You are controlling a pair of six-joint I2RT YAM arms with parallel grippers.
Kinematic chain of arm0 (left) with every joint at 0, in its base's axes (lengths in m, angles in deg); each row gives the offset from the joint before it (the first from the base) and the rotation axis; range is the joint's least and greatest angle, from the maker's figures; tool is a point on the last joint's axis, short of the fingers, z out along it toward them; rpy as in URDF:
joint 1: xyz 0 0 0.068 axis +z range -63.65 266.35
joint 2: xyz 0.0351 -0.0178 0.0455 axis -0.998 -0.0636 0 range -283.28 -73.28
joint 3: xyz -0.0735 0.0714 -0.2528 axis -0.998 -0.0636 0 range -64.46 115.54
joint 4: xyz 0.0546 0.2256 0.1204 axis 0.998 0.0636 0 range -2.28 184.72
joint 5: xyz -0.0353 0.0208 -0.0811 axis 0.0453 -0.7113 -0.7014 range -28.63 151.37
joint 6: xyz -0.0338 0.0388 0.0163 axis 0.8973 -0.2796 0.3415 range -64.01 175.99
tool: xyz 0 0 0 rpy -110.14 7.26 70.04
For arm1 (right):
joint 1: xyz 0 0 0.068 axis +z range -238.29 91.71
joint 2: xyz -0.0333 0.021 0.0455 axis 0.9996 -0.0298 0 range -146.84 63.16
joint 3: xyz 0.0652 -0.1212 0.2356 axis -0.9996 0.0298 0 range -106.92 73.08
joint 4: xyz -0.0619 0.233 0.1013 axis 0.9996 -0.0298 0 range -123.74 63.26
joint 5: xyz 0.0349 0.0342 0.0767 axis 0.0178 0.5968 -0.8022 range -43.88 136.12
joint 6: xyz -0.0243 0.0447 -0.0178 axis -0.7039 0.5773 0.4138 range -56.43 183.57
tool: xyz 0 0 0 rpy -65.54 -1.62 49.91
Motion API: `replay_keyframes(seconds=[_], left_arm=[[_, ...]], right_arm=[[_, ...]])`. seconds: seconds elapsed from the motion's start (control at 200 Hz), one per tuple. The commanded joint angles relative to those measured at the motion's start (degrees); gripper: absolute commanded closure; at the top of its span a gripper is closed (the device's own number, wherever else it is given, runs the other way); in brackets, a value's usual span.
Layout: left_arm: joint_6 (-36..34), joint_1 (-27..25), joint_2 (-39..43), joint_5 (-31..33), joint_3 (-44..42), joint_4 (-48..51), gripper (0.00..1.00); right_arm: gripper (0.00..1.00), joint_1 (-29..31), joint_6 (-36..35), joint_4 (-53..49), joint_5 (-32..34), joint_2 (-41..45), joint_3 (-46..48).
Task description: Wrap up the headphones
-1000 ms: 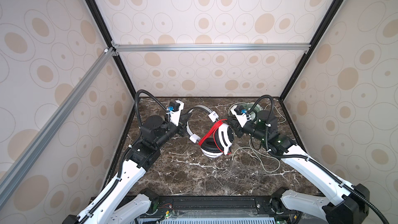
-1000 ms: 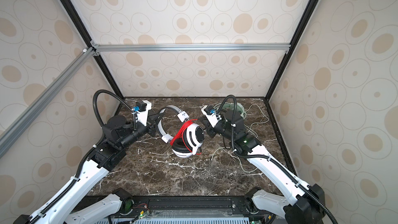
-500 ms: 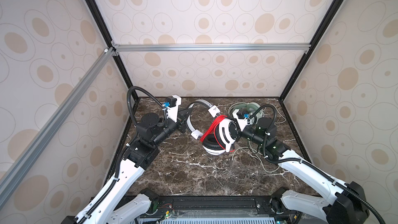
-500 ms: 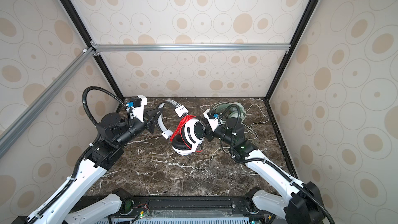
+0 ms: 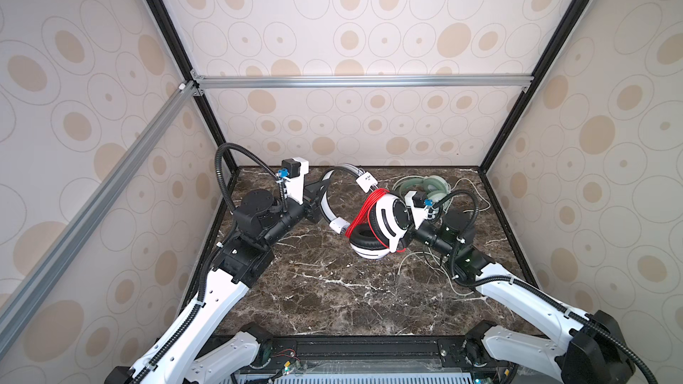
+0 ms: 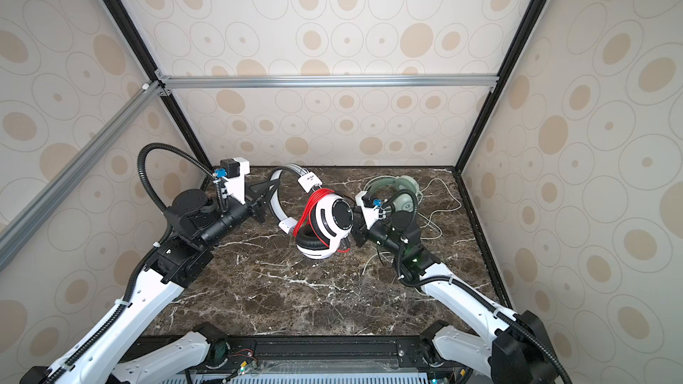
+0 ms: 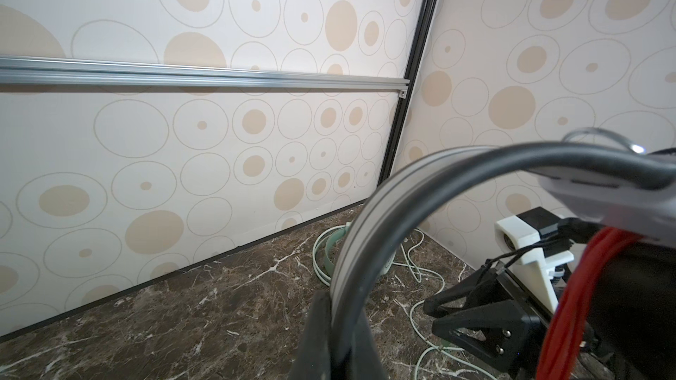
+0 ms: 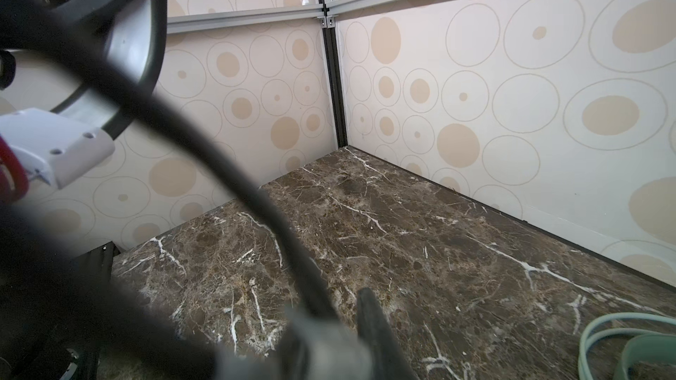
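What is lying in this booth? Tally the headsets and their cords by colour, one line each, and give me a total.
White headset: 1
Mint-green headset: 1
Red cord: 1
Pale cord: 1
Total: 4

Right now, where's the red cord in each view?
Top view: red cord at centre, wound over the white cup.
Top view: just left of centre, same cup.
Left wrist: lower right.
Right wrist: sliver at the left edge.
Shared landmark: headband.
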Motion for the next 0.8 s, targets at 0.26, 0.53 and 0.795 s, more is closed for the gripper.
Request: replay_keyframes(seconds=[0.26, 0.53, 0.795], left_arm=[[10.11, 0.0, 2.15, 4.53, 1.82, -7.86, 1.0], [23.42, -0.06, -0.44, 15.25, 3.54, -4.78, 1.0], [38.04, -0.1, -1.8, 17.99, -0.6, -9.46, 1.0]], right_arm=[[0.95, -0.35, 5.01, 8.54, 1.93, 0.55, 3.34], [0.99, 0.11, 6.07, 9.62, 6.65, 2.52, 6.46], [1.0, 6.56, 2.62, 10.12, 15.93, 2.16, 8.01]])
